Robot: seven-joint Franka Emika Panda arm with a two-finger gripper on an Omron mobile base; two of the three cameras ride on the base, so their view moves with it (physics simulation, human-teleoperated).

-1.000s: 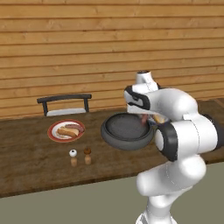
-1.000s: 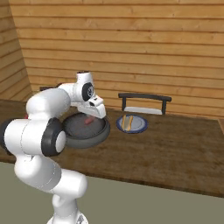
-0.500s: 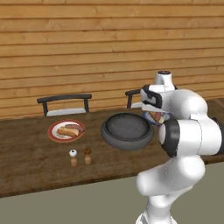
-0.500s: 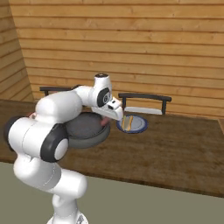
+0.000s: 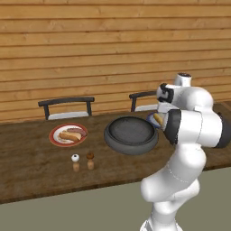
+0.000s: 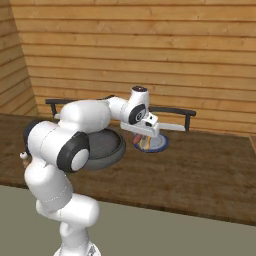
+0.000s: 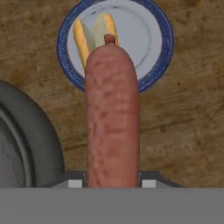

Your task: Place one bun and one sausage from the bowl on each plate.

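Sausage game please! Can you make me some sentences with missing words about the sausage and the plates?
The tool is shut on a ____.
The bun lies on the plate with the ____ rim.
The red-rimmed plate holds a bun and a ____.
The salt and pepper shakers stand on the ____.

Missing words: sausage; blue; sausage; table

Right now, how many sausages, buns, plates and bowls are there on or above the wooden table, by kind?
Sausages: 2, one held sausage, one sausage on the red-rimmed plate
Buns: 2, bun on the blue-rimmed plate, bun beside the plated sausage
Plates: 2, red-rimmed plate, blue-rimmed plate
Bowls: 1, dark grey bowl
Total: 7
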